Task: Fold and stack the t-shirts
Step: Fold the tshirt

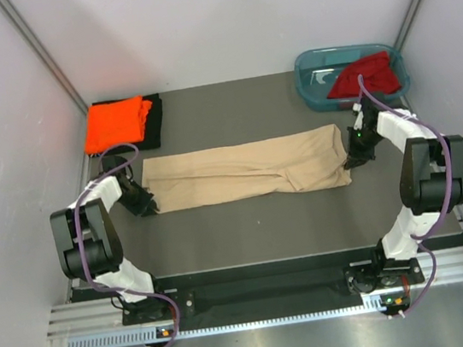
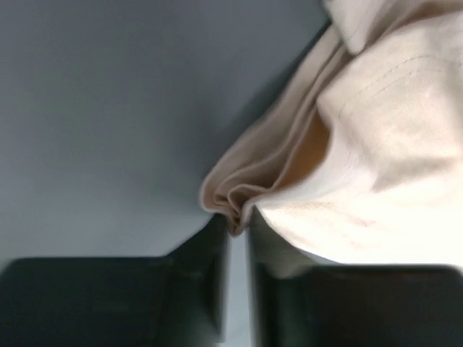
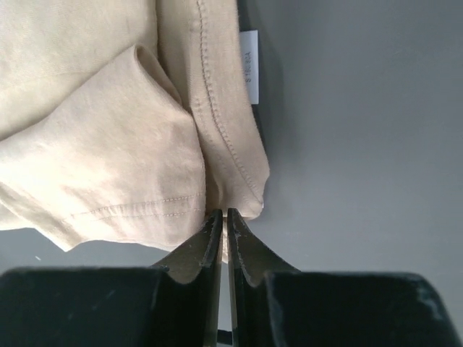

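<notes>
Here, left hand [image 1: 143,205], right hand [image 1: 355,159] pinch beige t-shirt [image 1: 244,170]; red t-shirt [image 1: 365,77] in tub [image 1: 309,85].

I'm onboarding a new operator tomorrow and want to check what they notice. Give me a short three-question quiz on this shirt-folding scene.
1. True or false: the dark red t-shirt lies in the teal tub.
2. What lies on the black t-shirt? A a blue towel; B the orange t-shirt; C a white sock.
3. Which garment do the left tool and the right tool each pinch, one at each end?

Key
1. True.
2. B.
3. The beige t-shirt, folded into a long strip across the middle of the table.
</notes>
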Controlling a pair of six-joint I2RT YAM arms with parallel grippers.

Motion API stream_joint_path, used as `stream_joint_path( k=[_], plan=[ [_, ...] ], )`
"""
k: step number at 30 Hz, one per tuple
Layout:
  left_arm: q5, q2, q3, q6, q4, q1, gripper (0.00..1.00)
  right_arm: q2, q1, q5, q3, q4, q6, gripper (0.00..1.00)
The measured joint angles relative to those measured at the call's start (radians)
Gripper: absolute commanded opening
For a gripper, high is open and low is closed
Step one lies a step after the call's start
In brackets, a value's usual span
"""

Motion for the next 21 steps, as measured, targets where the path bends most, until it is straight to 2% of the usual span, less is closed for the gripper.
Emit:
stream_joint_path(
  k=[2,4,8,11,13,16,19,21],
  plan=[
    [-0.010,0.024,0.021,0.017,0.004,0.002,0.00,0.000,0.000,0.011,0.005,-0.001,-0.003,0.04],
    [-0.011,0.042,0.042,0.036,-0.003,0.002,0.00,0.000,0.001,0.029,0.010,-0.004,-0.012,0.00],
    [-0.020,0.053,0.058,0.058,-0.009,0.001,0.00,0.000,0.005,0.074,0.014,-0.011,-0.027,0.02],
    [-0.030,0.049,0.057,0.072,-0.006,0.001,0.00,-0.005,0.007,0.090,0.013,-0.018,-0.028,0.27],
    [-0.036,0.046,0.055,0.083,-0.003,0.001,0.00,-0.033,0.009,0.093,-0.015,-0.010,-0.035,0.31],
    [-0.043,0.038,0.047,0.092,0.005,0.001,0.00,-0.110,0.013,0.087,-0.073,-0.017,-0.044,0.32],
    [-0.053,0.031,0.042,0.097,0.006,0.001,0.00,-0.157,0.014,0.064,-0.090,-0.022,-0.055,0.25],
    [-0.061,0.023,0.033,0.100,0.009,0.001,0.00,-0.159,0.014,0.034,-0.090,-0.015,-0.063,0.24]
  ],
)
